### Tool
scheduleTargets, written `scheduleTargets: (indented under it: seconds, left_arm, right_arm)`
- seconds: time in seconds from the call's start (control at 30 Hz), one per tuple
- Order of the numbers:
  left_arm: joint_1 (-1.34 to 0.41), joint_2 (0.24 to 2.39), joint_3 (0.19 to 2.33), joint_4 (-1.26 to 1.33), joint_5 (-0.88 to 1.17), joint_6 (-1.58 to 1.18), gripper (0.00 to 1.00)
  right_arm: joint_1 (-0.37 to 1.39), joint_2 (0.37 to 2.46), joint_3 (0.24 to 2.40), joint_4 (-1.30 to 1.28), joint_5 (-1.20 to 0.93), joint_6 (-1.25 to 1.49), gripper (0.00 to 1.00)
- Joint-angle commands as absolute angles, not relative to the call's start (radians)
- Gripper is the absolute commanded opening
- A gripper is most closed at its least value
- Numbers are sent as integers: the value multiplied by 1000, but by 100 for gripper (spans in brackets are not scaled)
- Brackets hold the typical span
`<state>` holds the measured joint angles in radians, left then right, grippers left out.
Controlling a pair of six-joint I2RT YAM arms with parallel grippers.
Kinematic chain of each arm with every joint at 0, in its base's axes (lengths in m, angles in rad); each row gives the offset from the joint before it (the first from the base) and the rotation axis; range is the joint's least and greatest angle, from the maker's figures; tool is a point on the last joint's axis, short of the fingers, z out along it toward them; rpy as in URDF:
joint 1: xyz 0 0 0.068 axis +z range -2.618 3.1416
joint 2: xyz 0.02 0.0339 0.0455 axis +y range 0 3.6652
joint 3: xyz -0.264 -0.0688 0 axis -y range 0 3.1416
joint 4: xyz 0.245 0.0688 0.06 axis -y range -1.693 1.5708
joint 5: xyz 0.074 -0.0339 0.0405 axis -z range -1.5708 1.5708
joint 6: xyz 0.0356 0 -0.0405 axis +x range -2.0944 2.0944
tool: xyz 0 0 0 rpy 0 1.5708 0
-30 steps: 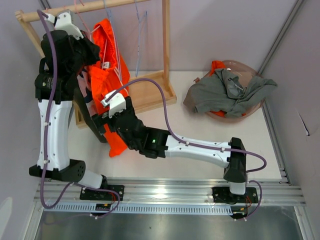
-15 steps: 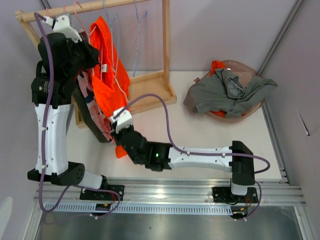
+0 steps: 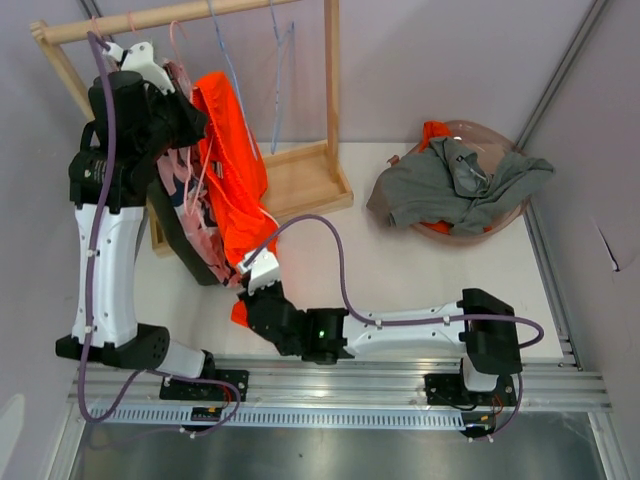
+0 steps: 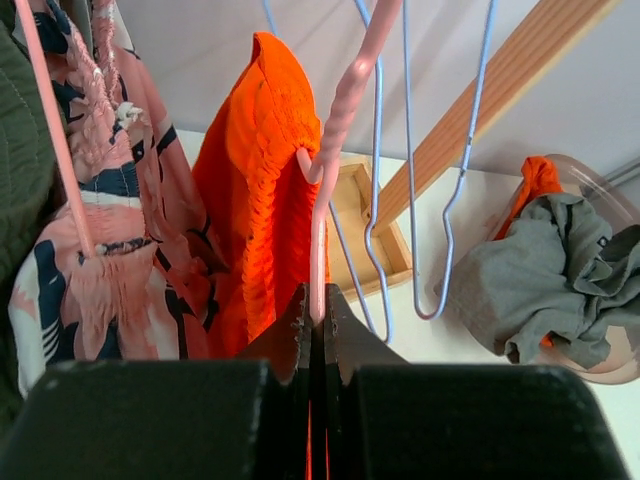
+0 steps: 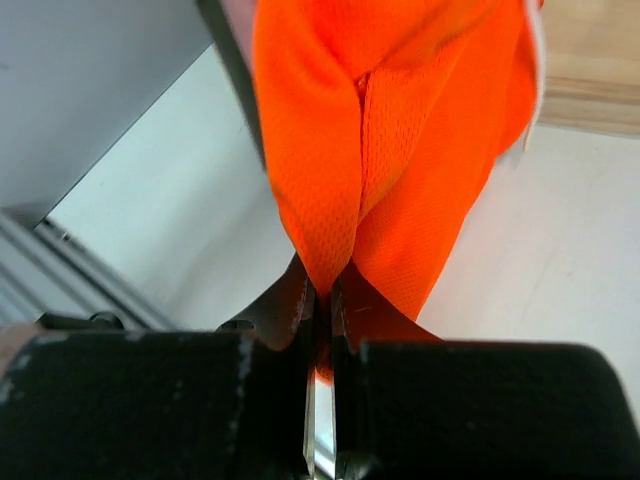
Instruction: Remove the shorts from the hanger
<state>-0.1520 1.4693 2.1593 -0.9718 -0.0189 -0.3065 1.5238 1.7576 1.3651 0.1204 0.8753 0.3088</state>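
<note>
Bright orange shorts (image 3: 232,170) hang stretched from a pink hanger (image 4: 338,120) under the wooden rack's rail. High on the left, my left gripper (image 4: 318,298) is shut on that hanger's shoulder wire, with the orange waistband (image 4: 262,180) just beyond it. Low near the table's front, my right gripper (image 5: 322,292) is shut on the orange shorts' (image 5: 390,130) bottom hem, pulling the cloth taut toward the arm bases (image 3: 250,290). Pink patterned shorts (image 4: 110,210) and dark olive shorts (image 3: 178,250) hang to the left of the orange pair.
The wooden rack (image 3: 330,100) stands at the back left with empty blue wire hangers (image 4: 440,200) on its rail. At the right a round pink basin (image 3: 512,215) holds grey shorts (image 3: 455,185) over an orange pair (image 3: 434,131).
My right gripper has shut on the orange shorts' hem and drawn back toward the near edge, stretching the cloth downward. The left gripper stays shut on the hanger, shifted slightly right.
</note>
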Motion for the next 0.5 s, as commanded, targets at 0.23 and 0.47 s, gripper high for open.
scheduleTargets:
  seconds: [0.23,0.47]
  left_arm:
    - [-206,1056,1771,-779,213,-397,0]
    - [-224,940,1730,-842,186,-364,0]
  right_arm:
    - [1146,1695,1656,86,733,75,0]
    - [798,1655,1920,-33,671,-26,0]
